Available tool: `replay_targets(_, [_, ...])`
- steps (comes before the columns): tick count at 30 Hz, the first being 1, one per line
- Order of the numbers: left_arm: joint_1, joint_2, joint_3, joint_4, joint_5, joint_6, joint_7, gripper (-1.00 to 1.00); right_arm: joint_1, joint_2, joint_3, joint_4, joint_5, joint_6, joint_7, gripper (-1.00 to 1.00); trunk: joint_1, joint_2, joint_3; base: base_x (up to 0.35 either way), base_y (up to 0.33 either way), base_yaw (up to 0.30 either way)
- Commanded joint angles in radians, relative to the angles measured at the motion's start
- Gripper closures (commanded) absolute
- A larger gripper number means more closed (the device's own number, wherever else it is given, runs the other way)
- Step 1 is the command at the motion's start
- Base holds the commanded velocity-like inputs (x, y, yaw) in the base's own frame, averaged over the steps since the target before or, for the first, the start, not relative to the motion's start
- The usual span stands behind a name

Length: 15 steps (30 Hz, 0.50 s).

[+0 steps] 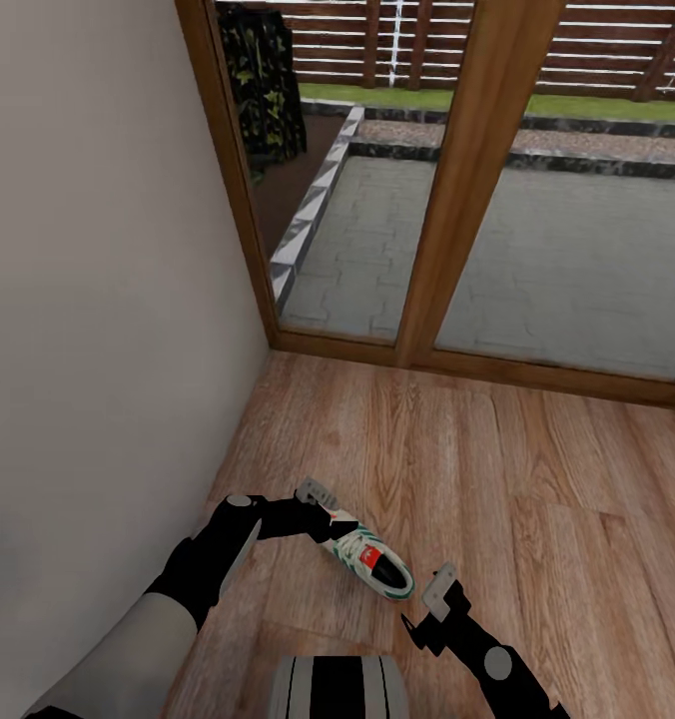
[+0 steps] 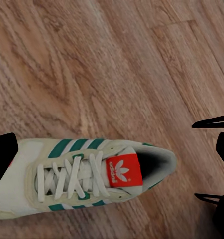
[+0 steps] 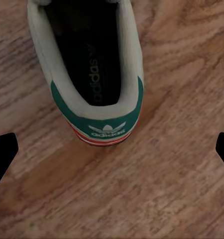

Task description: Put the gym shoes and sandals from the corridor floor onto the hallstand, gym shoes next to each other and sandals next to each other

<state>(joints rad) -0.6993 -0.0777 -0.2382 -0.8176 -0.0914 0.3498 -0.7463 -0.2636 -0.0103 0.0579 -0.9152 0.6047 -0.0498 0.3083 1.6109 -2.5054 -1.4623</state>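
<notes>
Gym shoe [image 1: 372, 564]: we have one white trainer with green stripes and a red tongue patch lying on the corridor floor [image 1: 537, 479], at about 6 o'clock in the head view, heel end pointing toward 4 o'clock.
Shoe up close: in the left wrist view the shoe [image 2: 87, 177] shows from above, with laces, red patch and dark opening all plain; in the right wrist view we look down on its heel [image 3: 99, 84], green collar with a red band beneath.
Left gripper [image 1: 323, 504]: our left arm reaches in from 8 o'clock and sits right at the toe end of the shoe; its fingers [image 2: 2, 157] show one dark pad at the toe and another past the heel, and they are spread wide.
Right gripper [image 1: 427, 604]: it hovers just beside the heel, at the shoe's 4 o'clock; its fingers [image 3: 2, 154] stand spread wide, one dark tip at each edge of the right wrist view, with bare floor [image 3: 142, 199] between and the heel apart from both.
Surroundings: a plain wall [image 1: 98, 300] runs along 9 o'clock, and a wood-framed glass door [image 1: 477, 180] at 12 o'clock looks out on grey paving.
</notes>
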Motion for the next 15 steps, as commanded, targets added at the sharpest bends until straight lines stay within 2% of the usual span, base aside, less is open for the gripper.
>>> replay_targets(1, [0.000,-0.001,0.002,-0.002,-0.008,0.005,-0.005,-1.00,0.000,0.000,0.000,-0.001,0.010,-0.004,0.002,-1.00,0.000,0.000,-0.001,0.010,0.000,0.000])
replay_targets(7, [0.000,-0.001,0.002,-0.002,-0.007,0.005,-0.007,-1.00,0.000,0.000,0.000,-0.001,0.011,-0.004,0.002,-1.00,0.000,0.000,-0.001,0.031,0.001,0.000])
replay_targets(15, [0.000,-0.001,0.003,-0.002,-0.007,0.003,-0.007,-1.00,0.000,0.000,0.000,-0.001,0.010,-0.004,0.002,-1.00,0.000,0.000,-0.001,0.144,0.083,0.000])
